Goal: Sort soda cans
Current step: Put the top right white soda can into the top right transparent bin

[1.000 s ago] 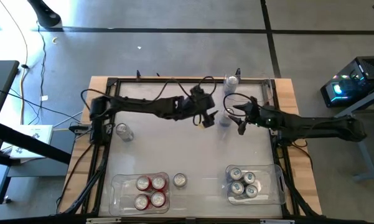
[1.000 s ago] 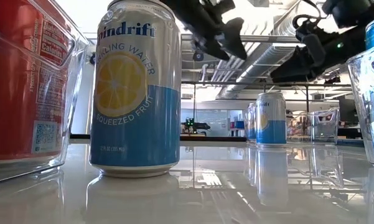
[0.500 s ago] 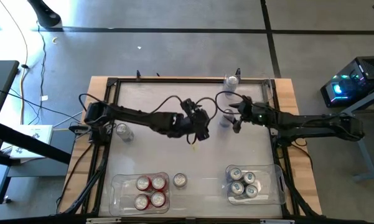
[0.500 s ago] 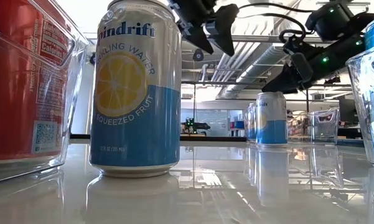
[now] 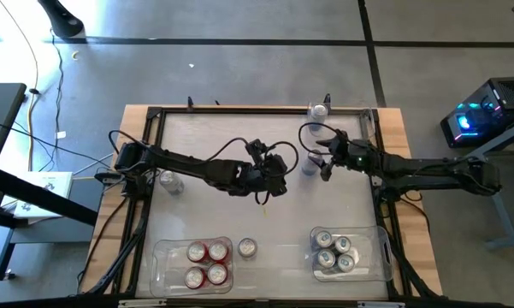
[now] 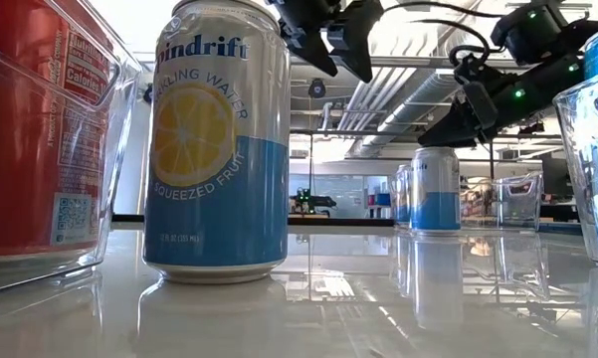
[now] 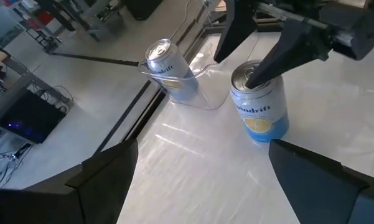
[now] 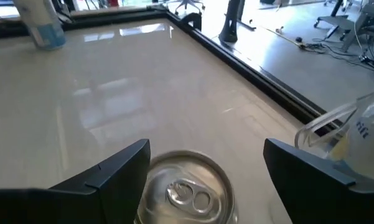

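Observation:
A blue-and-white soda can [image 5: 309, 162] stands upright on the white table, right of centre toward the far edge. My right gripper [image 5: 319, 162] is open just above it, and the can's silver top [image 8: 187, 186] shows between the two fingers [image 8: 115, 168] with a gap only on the right side. The can's lemon label [image 7: 259, 107] shows in the left wrist view. My left gripper [image 5: 274, 183] hovers open and empty over the table's middle, pointing at that can. Another soda can [image 5: 318, 111] stands in a clear bin at the far edge.
One can [image 5: 167, 180] stands alone at the left, and another [image 5: 247, 248] stands between the two near bins. The near left bin [image 5: 162, 261] holds red cans, and the near right bin [image 5: 378, 255] holds silver-topped cans. A dark frame [image 5: 239, 109] rims the table.
My left gripper has drawn back from the can toward the table's near edge and left, turning as it went. My right gripper has edged closer to the can and a little down. The can has not moved.

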